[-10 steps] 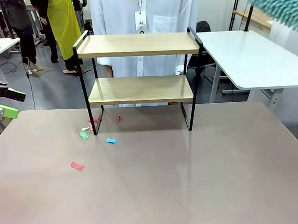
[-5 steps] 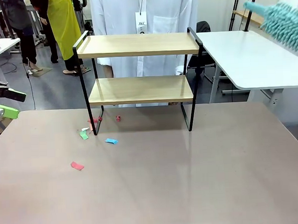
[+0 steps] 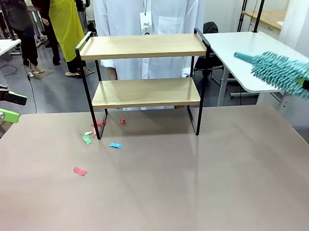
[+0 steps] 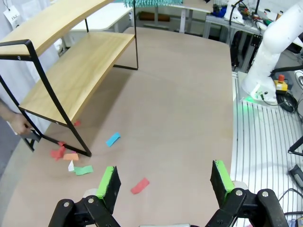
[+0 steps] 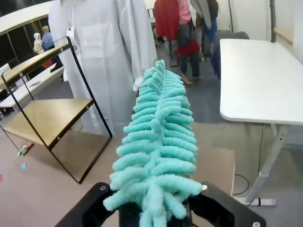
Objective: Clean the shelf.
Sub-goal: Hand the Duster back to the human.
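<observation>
Your right gripper [image 5: 151, 208] has its fingers clamped on the fluffy end of the teal duster [image 3: 281, 72], which hangs in the air well off to the right of the shelf [image 3: 144, 77], handle aimed at it. The shelf stands toward the far side of the desk [image 3: 199, 185] with coloured paper scraps [image 3: 88, 138] by its left foot. Your left gripper [image 4: 163, 184] waits to the shelf's left, fingers wide and holding nothing, probably clear of the sweep.

We saw the shelf [image 3: 143, 45] in pale wood on a black frame, a teal duster [image 3: 282, 73], a beige tabletop [image 3: 199, 185], red [image 3: 79, 171], blue [image 3: 114, 145] and green [image 3: 87, 139] scraps, and green pads [image 4: 107, 181] on a black pincer [image 4: 164, 182].
</observation>
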Action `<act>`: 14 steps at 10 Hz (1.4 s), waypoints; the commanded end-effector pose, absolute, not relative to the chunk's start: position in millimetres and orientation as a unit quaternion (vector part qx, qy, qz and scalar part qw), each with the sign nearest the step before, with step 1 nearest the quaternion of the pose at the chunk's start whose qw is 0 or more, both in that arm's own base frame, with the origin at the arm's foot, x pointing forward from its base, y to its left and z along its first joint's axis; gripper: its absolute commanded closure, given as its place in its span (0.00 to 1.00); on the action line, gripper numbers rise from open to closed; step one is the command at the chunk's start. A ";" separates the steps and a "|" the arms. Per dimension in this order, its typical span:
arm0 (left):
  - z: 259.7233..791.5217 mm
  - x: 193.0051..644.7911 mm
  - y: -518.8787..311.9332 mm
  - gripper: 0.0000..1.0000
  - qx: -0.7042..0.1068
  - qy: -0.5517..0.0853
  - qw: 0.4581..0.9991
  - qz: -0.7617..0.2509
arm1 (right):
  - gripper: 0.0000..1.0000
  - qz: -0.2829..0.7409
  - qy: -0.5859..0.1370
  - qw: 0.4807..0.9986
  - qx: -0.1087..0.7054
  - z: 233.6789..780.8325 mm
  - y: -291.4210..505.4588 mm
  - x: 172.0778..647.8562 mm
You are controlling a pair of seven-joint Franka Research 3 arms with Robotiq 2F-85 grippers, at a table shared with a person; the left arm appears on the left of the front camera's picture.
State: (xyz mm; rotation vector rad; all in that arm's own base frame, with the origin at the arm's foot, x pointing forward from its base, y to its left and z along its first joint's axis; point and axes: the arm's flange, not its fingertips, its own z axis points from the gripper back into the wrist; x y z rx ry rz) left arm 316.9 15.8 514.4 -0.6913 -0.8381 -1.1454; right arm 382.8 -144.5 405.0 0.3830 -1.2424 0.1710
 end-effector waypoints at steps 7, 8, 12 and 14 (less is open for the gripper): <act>515.0 318.5 14.7 0.00 -0.315 -0.388 0.693 -0.519 | 0.84 0.089 -0.577 0.792 0.177 398.2 -141.5 385.4; 515.0 318.5 14.7 0.00 -0.315 -0.388 0.693 -0.519 | 0.84 0.089 -0.577 0.792 0.177 398.2 -141.5 385.4; 515.0 318.5 14.7 0.00 -0.315 -0.388 0.693 -0.519 | 0.84 0.089 -0.577 0.792 0.177 398.2 -141.5 385.4; 515.0 318.5 14.7 0.00 -0.315 -0.388 0.693 -0.519 | 0.84 0.089 -0.577 0.792 0.177 398.2 -141.5 385.4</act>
